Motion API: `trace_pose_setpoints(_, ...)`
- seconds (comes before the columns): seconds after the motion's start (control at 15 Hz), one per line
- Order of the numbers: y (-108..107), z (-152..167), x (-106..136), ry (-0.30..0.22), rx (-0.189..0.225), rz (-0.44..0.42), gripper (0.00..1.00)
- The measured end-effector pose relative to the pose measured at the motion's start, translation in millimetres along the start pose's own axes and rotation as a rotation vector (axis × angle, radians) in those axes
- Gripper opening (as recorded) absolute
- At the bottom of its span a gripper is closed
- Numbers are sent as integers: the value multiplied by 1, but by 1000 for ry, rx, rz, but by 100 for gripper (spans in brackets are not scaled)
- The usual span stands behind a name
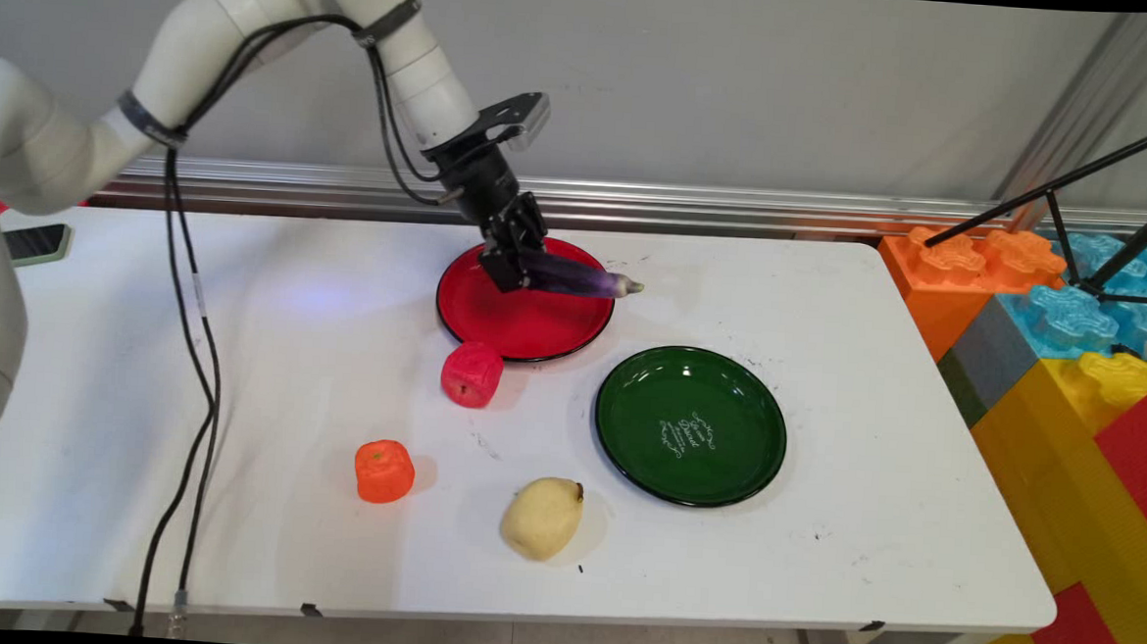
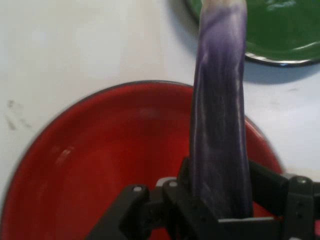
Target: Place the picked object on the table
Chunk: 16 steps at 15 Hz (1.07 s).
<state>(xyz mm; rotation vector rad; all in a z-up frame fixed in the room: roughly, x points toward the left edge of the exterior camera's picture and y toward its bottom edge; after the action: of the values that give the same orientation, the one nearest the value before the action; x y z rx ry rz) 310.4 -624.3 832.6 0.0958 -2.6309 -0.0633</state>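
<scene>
I see the gripper [image 1: 522, 270] clamped on the eggplant [image 1: 585, 280], holding it lengthwise over the red plate [image 1: 524, 324]. The green plate [image 1: 691, 424] lies just right and nearer, the apple [image 1: 472, 374] near the red plate's front edge.

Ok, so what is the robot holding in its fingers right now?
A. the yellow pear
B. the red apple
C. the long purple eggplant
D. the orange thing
C. The fingers are shut on the purple eggplant, which is held above the red plate, while the apple, the pear and the orange thing all lie on the table.
</scene>
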Motion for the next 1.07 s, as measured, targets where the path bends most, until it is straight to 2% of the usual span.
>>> trace_pose_setpoints(0.6, 57, -18, -5, -33, -68, -69, 0)
trace_pose_setpoints(1.07, 104, -26, -23, -76, -128, -103, 0)
